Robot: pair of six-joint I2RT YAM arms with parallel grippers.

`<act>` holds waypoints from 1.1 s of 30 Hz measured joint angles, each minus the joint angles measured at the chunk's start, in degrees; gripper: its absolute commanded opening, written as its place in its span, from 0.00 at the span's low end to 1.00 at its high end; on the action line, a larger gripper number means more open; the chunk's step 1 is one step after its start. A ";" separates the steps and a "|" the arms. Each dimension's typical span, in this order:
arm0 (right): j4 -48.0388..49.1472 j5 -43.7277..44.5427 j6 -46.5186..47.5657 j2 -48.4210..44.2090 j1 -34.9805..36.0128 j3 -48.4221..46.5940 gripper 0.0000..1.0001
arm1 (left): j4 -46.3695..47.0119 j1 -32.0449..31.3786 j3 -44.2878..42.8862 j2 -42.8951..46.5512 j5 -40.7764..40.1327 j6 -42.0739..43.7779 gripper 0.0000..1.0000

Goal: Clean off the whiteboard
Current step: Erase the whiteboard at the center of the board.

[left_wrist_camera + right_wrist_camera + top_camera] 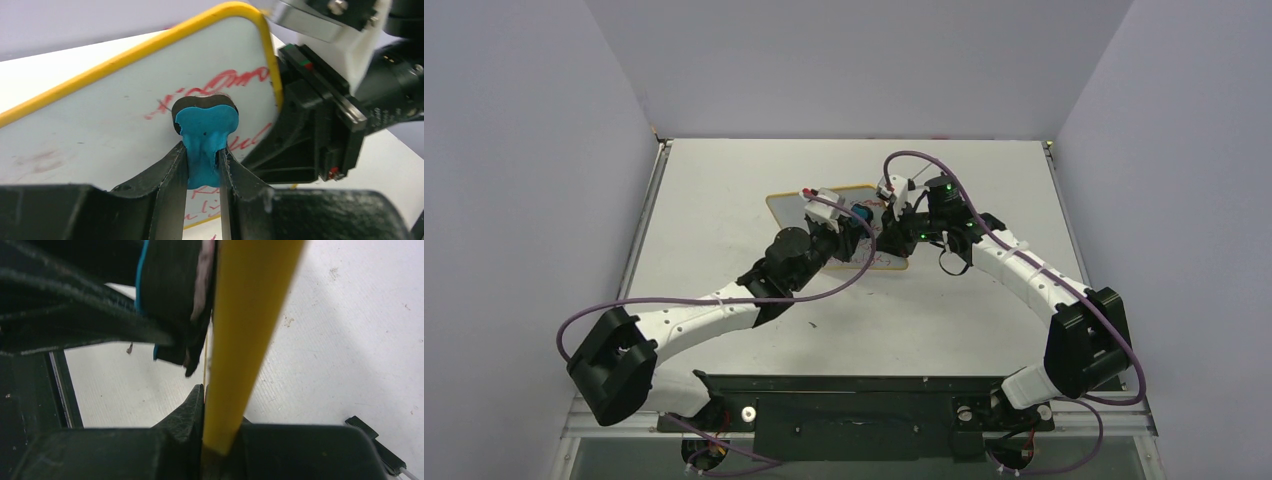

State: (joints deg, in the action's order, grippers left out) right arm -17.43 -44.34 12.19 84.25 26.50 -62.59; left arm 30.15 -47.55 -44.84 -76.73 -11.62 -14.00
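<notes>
The whiteboard (789,207) is a small white board with a yellow frame, standing tilted at mid table. Red handwriting (227,81) covers its right part and lower edge, while its left part (90,130) looks wiped. My left gripper (202,152) is shut on a blue-and-black eraser (206,125), whose black face is pressed against the board. My right gripper (220,405) is shut on the board's yellow side edge (247,325). In the top view both grippers, left (856,218) and right (894,228), meet at the board's right end.
The white table (984,180) is closed in by grey walls on three sides. A black rail (854,400) runs along the near edge between the arm bases. Purple cables (844,285) loop off both arms. A small black piece (372,437) lies on the table beside my right gripper.
</notes>
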 measured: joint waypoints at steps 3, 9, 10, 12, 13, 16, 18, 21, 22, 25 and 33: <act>0.00 -0.04 0.68 0.00 0.15 -0.02 0.00 | 0.24 -1.29 0.00 -0.46 -0.15 0.81 0.00; 0.02 0.02 0.63 0.00 0.17 -0.04 0.00 | -0.42 -0.70 -0.15 -0.48 -0.90 1.07 0.00; 0.02 0.09 0.46 0.00 0.17 -0.07 0.00 | -0.83 -0.33 -0.22 -0.42 -1.03 0.87 0.00; 0.04 0.20 0.04 0.00 0.17 -0.07 0.00 | -1.92 0.59 -0.33 -0.07 -1.38 0.37 0.00; 0.07 0.24 -0.09 0.00 0.17 -0.07 0.00 | -2.60 1.14 -0.44 0.13 -1.70 0.02 0.00; 0.13 0.44 -0.63 0.00 0.17 -0.07 0.00 | -4.52 2.10 -1.11 0.42 -2.60 -0.61 0.00; 0.15 0.48 -0.85 0.00 0.17 -0.07 0.00 | -5.55 2.21 -1.66 0.42 -2.86 -0.81 0.00; 0.13 0.50 -0.90 0.00 0.17 -0.09 0.00 | -6.75 2.21 -2.27 0.44 -2.71 -0.68 0.00; 0.13 0.50 -0.90 0.00 0.17 -0.09 0.00 | -6.97 2.21 -2.40 0.44 -2.45 -0.28 0.00; 0.09 0.48 -0.81 0.00 0.17 -0.09 0.00 | -8.46 2.29 -3.15 0.61 -1.29 1.68 0.00; 0.02 0.48 -0.79 0.00 0.17 -0.11 0.00 | -12.48 3.30 -5.25 0.66 3.08 7.17 0.00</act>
State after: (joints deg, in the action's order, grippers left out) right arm -17.41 -43.86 11.40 84.25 26.68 -62.70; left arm 17.67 -44.25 -50.09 -76.07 -8.54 -6.83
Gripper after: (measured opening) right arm 0.019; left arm 0.217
